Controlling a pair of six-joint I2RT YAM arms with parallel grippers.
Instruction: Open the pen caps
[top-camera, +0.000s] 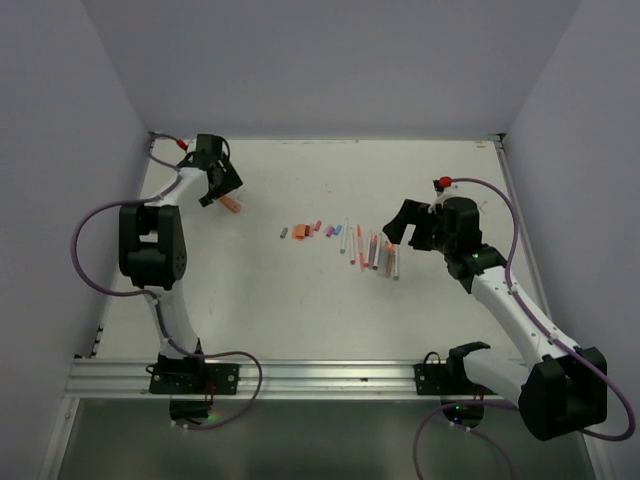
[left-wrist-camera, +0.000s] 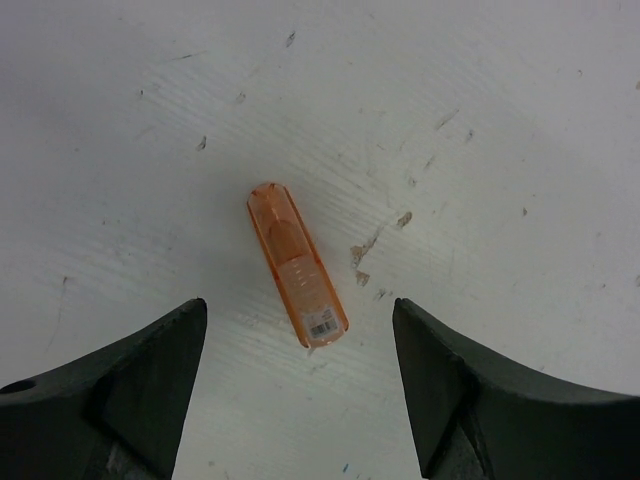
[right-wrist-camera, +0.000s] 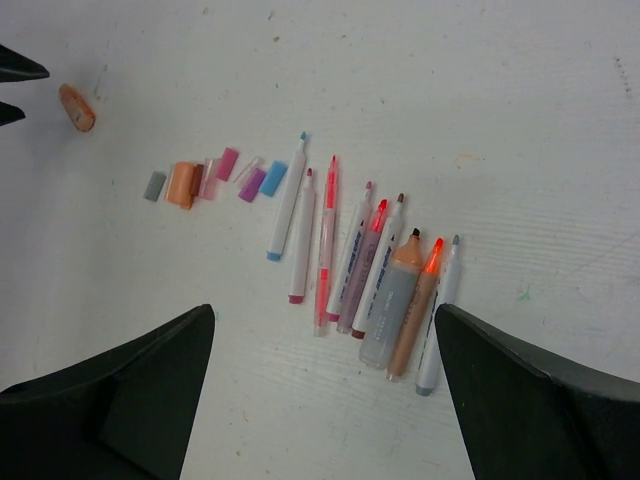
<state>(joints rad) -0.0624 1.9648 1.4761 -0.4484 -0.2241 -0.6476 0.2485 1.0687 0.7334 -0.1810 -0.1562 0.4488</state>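
The left gripper (left-wrist-camera: 298, 308) hangs over the far left of the white surface (left-wrist-camera: 520, 110) with its jaws released and spread wide. Between them, touching neither, lies a thick orange marker, still capped. It is a translucent plastic marker, closed at both ends, with a small printed label near one end. It lies well apart from everything else, which looks like a way of keeping it clear of the work. The surface here is matte and scuffed, with small chips and dark flecks.

The right gripper (right-wrist-camera: 322, 312) hovers above the row of pens (right-wrist-camera: 302, 230), its jaws likewise released and empty. The pens lie side by side, slim pale barrels beside a thicker marker (right-wrist-camera: 388, 305) with an orange neck, their coloured tips bare. Just left of them sits a cluster of loose caps (right-wrist-camera: 182, 185), short plastic tubes in orange, pink, purple and blue. Judging by that, little uncapping seems left.
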